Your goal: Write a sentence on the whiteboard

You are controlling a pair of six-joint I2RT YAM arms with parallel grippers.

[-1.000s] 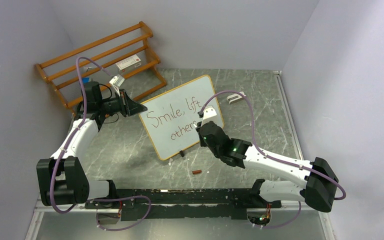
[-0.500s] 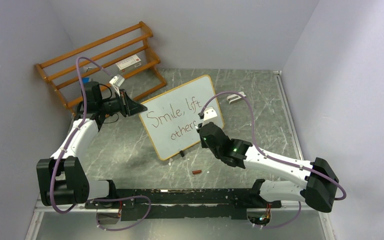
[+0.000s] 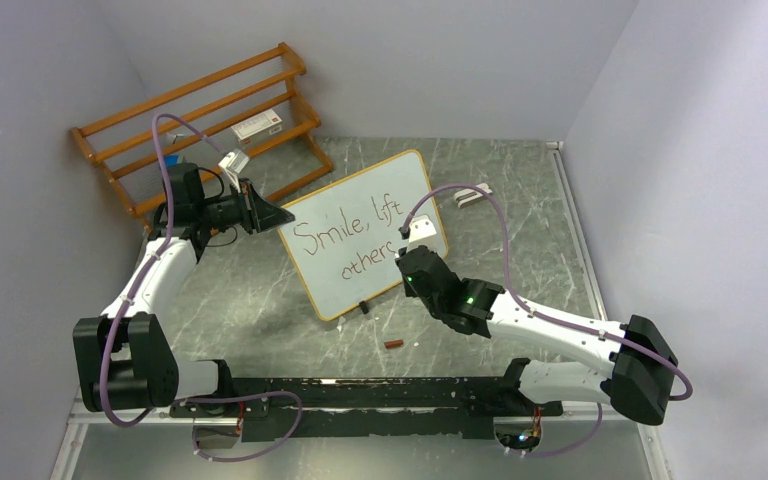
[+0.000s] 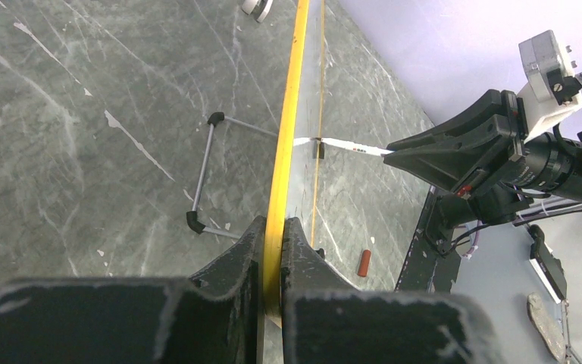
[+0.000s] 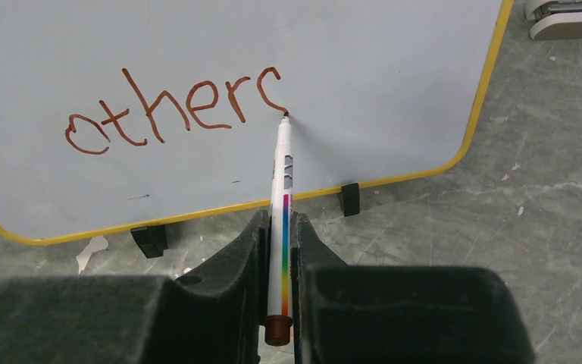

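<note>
The whiteboard [image 3: 412,186] stands tilted mid-table on small black feet, with a thin yellowish frame. The sentence [image 3: 345,228] reads "Smile, lift" above "others"; in the right wrist view the lower word [image 5: 167,110] is reddish-brown, its last letter half formed. My right gripper [image 5: 278,227] is shut on a white marker [image 5: 282,189] with a rainbow stripe, its tip touching the board at the end of that letter. My left gripper [image 4: 275,235] is shut on the whiteboard's frame edge [image 4: 289,114] at its left corner, also seen from above [image 3: 276,215].
An orange-brown slatted rack [image 3: 200,110] holding a small box [image 3: 258,124] stands at the back left. A small red-brown cap [image 3: 393,344] lies on the table near the board's front. A white object [image 3: 472,194] lies behind the board's right side.
My right gripper has shifted slightly toward the near side with the marker, uncovering more of the lower word. The left gripper and the board have not moved.
</note>
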